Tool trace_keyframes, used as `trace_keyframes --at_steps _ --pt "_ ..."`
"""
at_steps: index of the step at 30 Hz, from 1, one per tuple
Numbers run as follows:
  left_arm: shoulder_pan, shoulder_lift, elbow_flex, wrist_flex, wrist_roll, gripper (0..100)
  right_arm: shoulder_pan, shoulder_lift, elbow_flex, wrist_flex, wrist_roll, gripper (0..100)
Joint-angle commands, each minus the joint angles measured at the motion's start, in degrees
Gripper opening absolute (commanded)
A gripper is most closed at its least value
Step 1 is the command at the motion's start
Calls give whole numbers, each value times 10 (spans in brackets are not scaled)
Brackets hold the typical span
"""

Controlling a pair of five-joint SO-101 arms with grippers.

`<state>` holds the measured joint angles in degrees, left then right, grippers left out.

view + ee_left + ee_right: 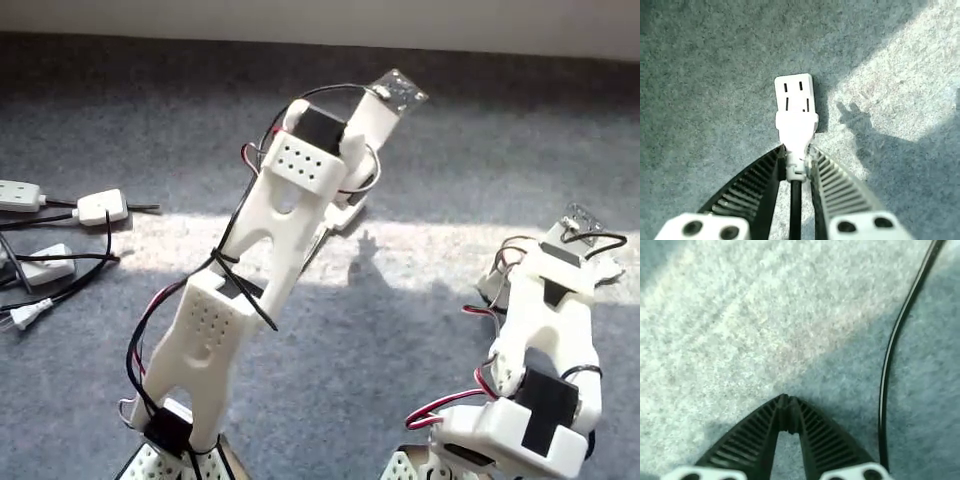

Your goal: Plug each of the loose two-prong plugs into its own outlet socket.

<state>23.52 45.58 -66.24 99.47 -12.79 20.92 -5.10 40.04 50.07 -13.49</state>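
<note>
**Socket held in line with the left tool, plugs well off to one side**

The white outlet socket (794,97) is gripped by its narrow neck over the grey carpet (700,60). The left tool (796,160) is drawn in narrow around that neck. The socket's long axis runs straight out from the tool, in line with the black cord (795,210) that passes back between the fingers. Its slotted face is turned toward the wrist camera.

In the high view, a small white plug (28,315) lies on the carpet at the far left edge among other white cord ends, well apart from the outstretched left arm (290,190). The right arm (540,340) is folded at the opposite side, so the left arm is judged much the nearer.

The right tool (788,412) is closed with its tips meeting and nothing held. A black cable (892,350) lies just beside it.

The coming move is judged to turn on one alignment: the plug's prongs must be set square to the slotted face, which lies along the socket's long axis rather than across it.
</note>
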Motion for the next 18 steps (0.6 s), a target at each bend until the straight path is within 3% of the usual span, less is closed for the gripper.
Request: trace_keyframes --at_steps 1,5,11,18 --pt "12 -42 -59 12 -3 6 -8 -22 -5 -26 2 8" --pt "64 -120 -80 12 0 6 -17 -33 -18 -32 -10 8" --pt "145 -237 -73 14 62 6 -41 -149 -26 -31 -30 7" --pt "185 -361 117 12 77 6 -71 -289 -25 -32 -27 7"
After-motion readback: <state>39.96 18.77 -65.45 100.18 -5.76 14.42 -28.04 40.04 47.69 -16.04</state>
